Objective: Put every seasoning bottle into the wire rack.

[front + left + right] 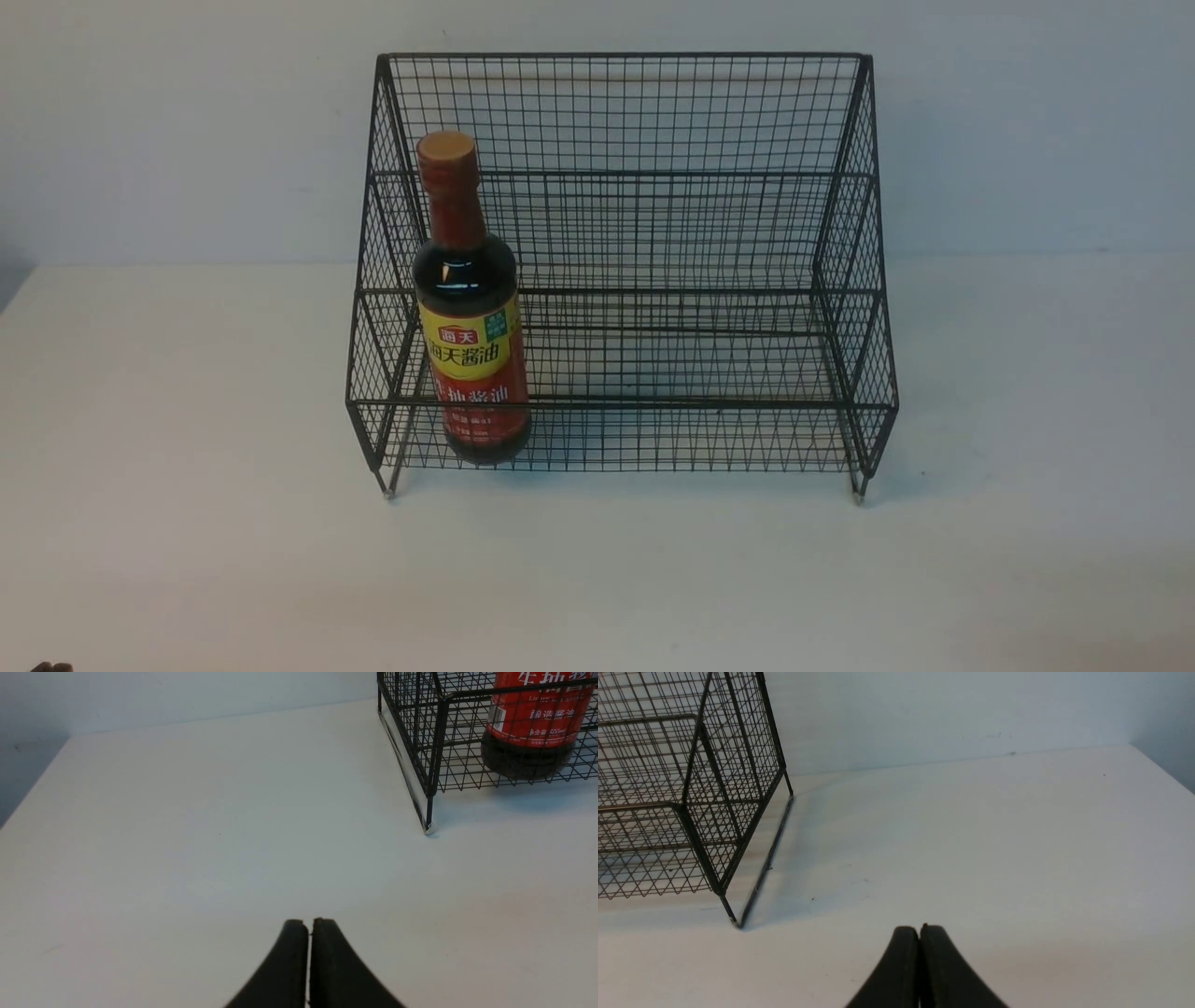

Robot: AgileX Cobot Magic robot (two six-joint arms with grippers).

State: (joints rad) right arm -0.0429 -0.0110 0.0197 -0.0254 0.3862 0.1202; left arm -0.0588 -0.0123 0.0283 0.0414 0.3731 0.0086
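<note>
With both sets of jaws pressed together over the desk [187, 467], I see the bottle [471, 308] upright in the rack [653, 233]'s lower tier, probably heavy, slippery glass best held mid-body.

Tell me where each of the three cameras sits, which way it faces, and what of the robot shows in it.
Front view: between the arms, facing forward at the large black wire-mesh rack holding the tall dark soy-sauce bottle with tan cap at its left end; no gripper in frame.
Left wrist view: low over the white table, facing the rack's left front foot and the bottle's base; left gripper shut.
Right wrist view: low, facing the rack's right end; right gripper shut.
All three views share the rack; the bottle appears only in front and left wrist.
</note>
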